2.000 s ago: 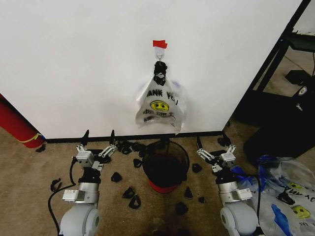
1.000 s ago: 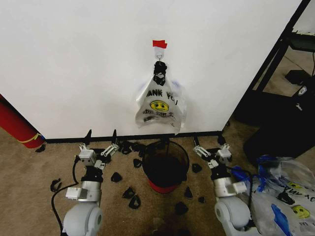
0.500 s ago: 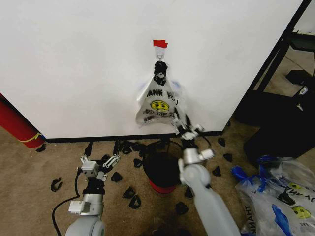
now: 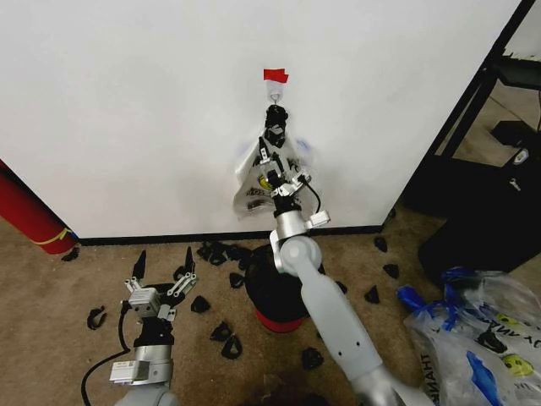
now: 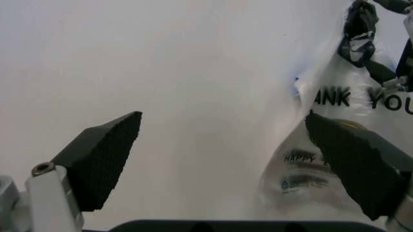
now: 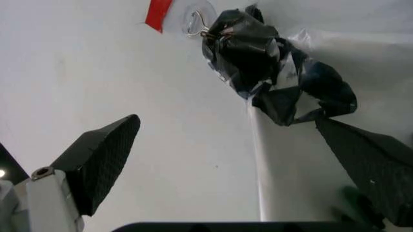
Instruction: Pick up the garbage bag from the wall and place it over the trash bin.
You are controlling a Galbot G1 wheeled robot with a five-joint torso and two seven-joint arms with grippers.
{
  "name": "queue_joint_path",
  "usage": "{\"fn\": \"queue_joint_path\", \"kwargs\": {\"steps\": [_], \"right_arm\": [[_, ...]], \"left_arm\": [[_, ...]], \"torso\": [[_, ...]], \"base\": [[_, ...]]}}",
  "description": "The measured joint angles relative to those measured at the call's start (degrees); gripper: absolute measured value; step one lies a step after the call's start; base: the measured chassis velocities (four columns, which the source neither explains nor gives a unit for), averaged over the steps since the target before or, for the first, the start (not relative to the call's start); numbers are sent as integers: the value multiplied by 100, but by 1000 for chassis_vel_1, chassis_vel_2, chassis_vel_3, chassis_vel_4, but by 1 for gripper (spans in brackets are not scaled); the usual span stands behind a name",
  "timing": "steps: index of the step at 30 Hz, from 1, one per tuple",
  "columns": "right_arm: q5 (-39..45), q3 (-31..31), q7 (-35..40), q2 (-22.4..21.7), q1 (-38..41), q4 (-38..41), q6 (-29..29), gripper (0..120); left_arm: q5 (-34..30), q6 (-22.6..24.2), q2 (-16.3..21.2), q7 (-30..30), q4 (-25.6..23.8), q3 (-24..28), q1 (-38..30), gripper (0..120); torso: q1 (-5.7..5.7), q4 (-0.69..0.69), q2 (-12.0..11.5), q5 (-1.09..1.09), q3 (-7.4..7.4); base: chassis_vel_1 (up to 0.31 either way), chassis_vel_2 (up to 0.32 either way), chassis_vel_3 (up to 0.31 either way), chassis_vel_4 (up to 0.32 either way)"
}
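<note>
Head view: right claw (image 4: 280, 166) spread before crinkly translucent garbage bag (image 4: 254, 191).

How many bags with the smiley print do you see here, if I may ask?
2: the garbage bag hanging on the wall, another bag on the floor by the robot's right; its heap may hide more.

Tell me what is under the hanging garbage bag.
The trash bin stands on the floor below the garbage bag, black with a red base. The raised right gripper and its arm cover part of both.
</note>
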Motion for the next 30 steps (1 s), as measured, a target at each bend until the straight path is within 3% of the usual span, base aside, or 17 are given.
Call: {"fn": "queue_joint_path", "kwargs": {"steps": [30], "right_arm": [[-313,140,-176,-12,299,-659,151,100]], "left_arm": [[-116,46,105,-139,140,-40,-212,100]], "torso": [[0,1,0,1,0]], "base": [[0,0,0,0]]}}
